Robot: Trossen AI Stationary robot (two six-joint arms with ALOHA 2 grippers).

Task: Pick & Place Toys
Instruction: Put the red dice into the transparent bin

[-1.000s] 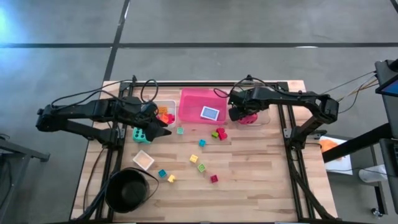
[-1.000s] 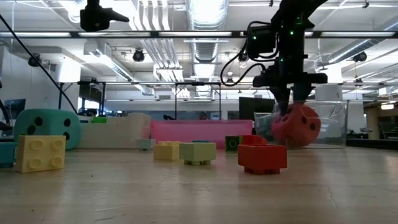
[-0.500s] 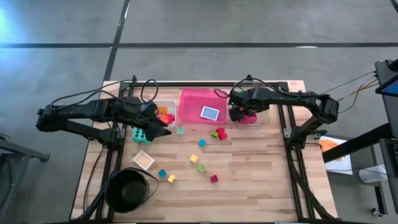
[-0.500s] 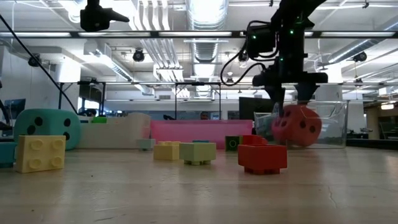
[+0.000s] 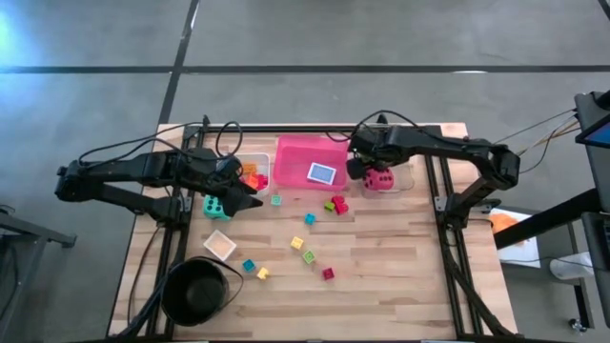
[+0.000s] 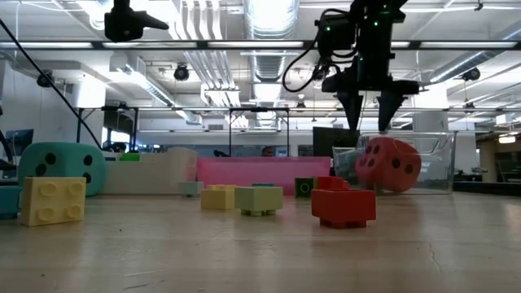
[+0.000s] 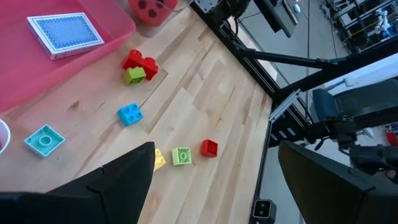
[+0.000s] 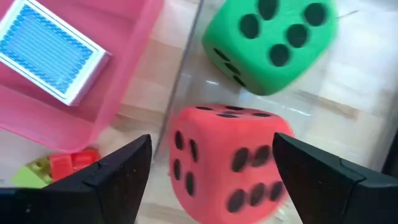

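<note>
While the right end effector (image 6: 368, 114) hangs spread wide and empty just above it, the red die (image 8: 227, 158) sits in the clear tray (image 5: 405, 176), at about 1 o'clock on the surface (image 5: 400, 267). It looks big, soft and light, so squeeze two flat sides. The green die (image 8: 270, 40) sits just beside it. The left end effector (image 7: 211, 180), spread wide too, waits near the teal die (image 5: 215, 206). The clear tray's walls are hard to see.

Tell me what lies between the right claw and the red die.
Nothing: in the low view the right claw, open, hangs just above the red die, with only air between.
</note>
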